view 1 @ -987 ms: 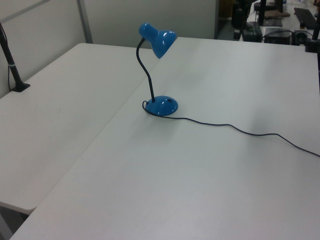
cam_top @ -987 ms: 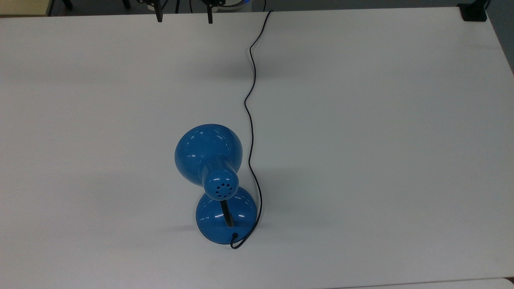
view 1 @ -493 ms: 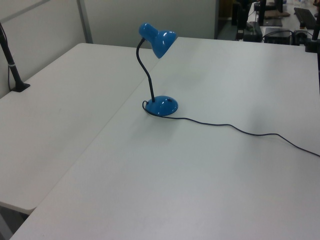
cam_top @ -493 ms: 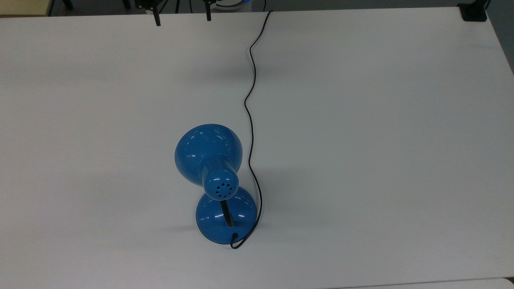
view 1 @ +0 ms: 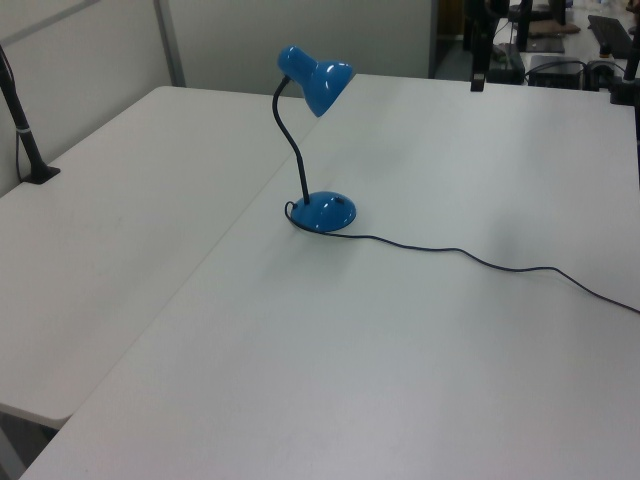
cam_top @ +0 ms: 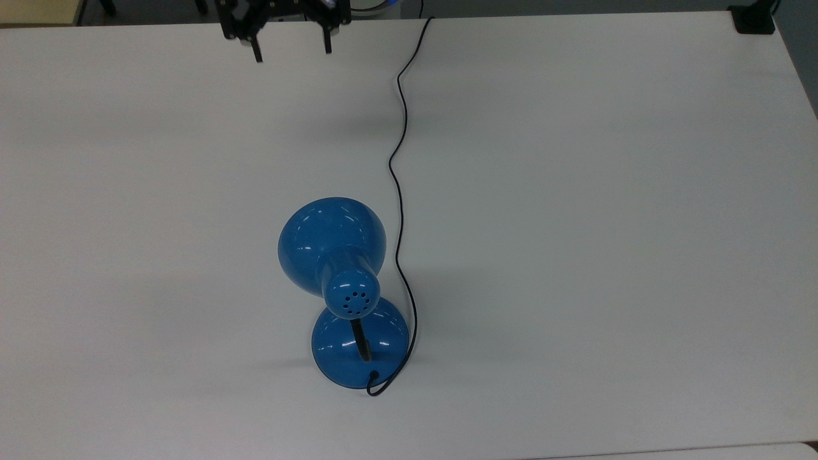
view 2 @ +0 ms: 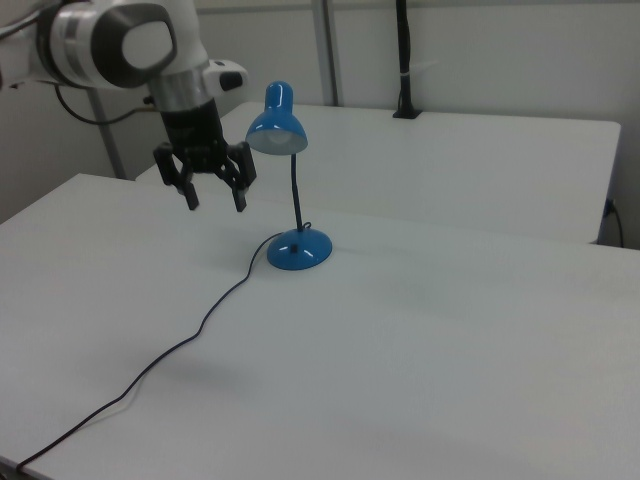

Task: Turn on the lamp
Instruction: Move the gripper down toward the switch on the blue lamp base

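The blue lamp [cam_top: 345, 281] stands on the white table [cam_top: 575, 191], its bell shade [cam_top: 331, 243] bent over from the round base [cam_top: 358, 348] on a black neck. It also stands in the left view as the lamp [view 1: 318, 85] and in the right view as the lamp [view 2: 277, 125]. The shade looks unlit. A thin black cord [cam_top: 397, 160] runs from the base to the top view's upper edge. My gripper [cam_top: 291, 52] hovers open and empty near that upper edge, well away from the lamp; in the right view the gripper [view 2: 215, 200] hangs to the right view's left of the shade.
A black clamp post [view 1: 25, 140] stands at the left view's left edge on a second table [view 1: 100, 220]. Another black mount [cam_top: 754, 19] sits at the top view's upper right corner. A seam between the two tables runs behind the lamp base [view 2: 300, 250].
My gripper has come further into the top view from its upper edge, moving down toward the lamp. The lamp and cord have not moved.
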Controlling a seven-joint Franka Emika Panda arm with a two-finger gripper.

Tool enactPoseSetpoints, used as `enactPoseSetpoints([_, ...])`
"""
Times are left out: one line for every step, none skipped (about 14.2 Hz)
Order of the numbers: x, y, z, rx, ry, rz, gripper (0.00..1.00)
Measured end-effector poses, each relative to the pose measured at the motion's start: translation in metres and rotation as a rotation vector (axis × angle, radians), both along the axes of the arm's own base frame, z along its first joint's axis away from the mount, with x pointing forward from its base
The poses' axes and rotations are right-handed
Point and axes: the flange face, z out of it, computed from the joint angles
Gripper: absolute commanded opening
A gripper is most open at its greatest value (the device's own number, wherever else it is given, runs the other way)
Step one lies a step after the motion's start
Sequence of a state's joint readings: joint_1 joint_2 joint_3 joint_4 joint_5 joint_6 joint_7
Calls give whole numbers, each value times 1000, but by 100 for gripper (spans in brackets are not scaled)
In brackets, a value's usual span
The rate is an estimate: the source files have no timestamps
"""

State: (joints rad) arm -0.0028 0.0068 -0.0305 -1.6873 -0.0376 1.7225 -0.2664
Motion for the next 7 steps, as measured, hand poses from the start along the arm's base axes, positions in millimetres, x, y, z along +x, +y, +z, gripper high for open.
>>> enactPoseSetpoints([6,0,-8,0,-2,2,29])
enactPoseSetpoints([12,1,-16,-1,-8,4,11])
enactPoseSetpoints([19,2,-25,-2,-14,7,0])
enactPoseSetpoints([26,4,-33,-2,-21,11,0])
enactPoseSetpoints([33,6,-43,-2,-31,16,0])
enactPoseSetpoints([41,9,-52,-3,-48,20,0])
enactPoseSetpoints([49,12,-61,-3,-69,26,0])
